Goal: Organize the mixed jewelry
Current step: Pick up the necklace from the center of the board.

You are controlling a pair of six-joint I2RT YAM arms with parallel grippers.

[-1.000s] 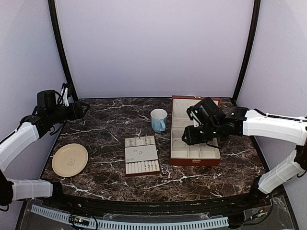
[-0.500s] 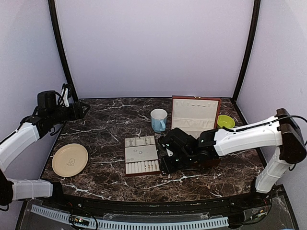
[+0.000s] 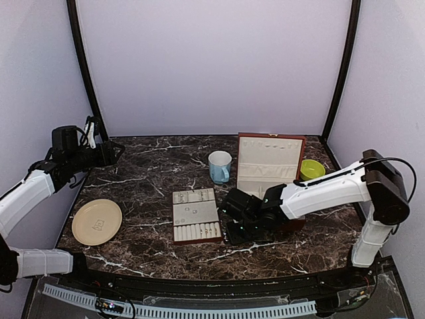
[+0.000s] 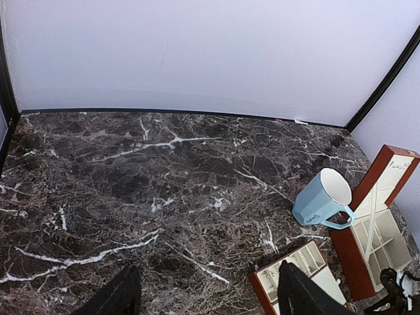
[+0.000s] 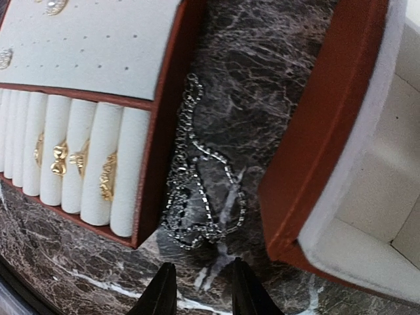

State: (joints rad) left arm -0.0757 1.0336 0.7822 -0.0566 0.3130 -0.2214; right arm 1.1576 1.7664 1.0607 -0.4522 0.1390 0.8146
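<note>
The fine silvery chain (image 5: 197,197) lay tangled on the dark marble counter (image 5: 262,46), between the cream slotted tray (image 5: 172,111) and the red-brown box (image 5: 328,118). The right pincer (image 5: 200,292) hung just beside it, only narrowly open and empty, I think so as to fit that gap. The left pincer (image 4: 207,295) stood wide open, empty.

— Anything legible here?

— Not really. The blue mug (image 4: 323,199) carries a short dark handwritten word low on its side, too small to make out.

— And the box?

— The red-brown box lid (image 4: 394,162) has a dark scribble near its top edge (a few cursive letters, perhaps), also unreadable. The cream plate (image 3: 97,222) shows a faint mark in its middle, and I cannot tell what it is.
</note>
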